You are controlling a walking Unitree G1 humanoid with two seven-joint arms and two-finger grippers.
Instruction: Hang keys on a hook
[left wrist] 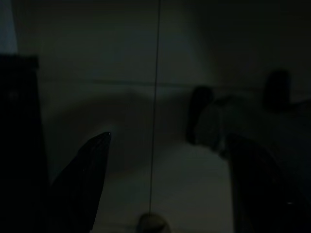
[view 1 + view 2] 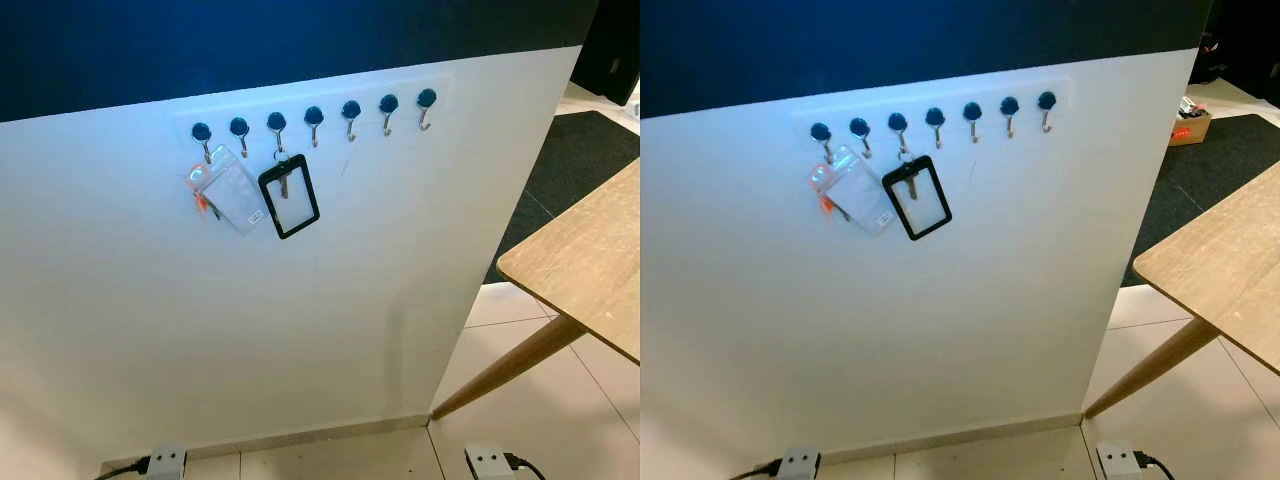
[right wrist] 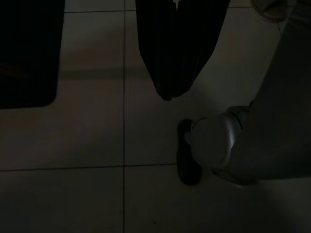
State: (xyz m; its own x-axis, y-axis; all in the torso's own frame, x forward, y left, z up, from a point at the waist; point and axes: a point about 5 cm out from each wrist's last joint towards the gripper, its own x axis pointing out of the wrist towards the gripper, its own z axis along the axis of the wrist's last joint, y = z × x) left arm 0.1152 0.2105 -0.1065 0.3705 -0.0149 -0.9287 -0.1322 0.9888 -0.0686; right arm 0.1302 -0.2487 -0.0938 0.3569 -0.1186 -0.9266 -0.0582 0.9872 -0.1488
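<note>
From the head views a row of blue-capped hooks (image 2: pixel 314 117) carries a clear badge holder (image 2: pixel 230 192) and a black one (image 2: pixel 289 195), the left wrist view shows left gripper (image 1: pixel 167 184) fingers spread empty, the right wrist view shows right gripper (image 3: pixel 170 92) fingers pressed together over floor tiles (image 3: pixel 87 131), no keys made out in either gripper, so locate them before aiming at a free hook.

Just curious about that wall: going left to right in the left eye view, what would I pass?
Clear badge holder → black-framed badge holder → four bare hooks, the last being the rightmost hook → wooden table.
</note>
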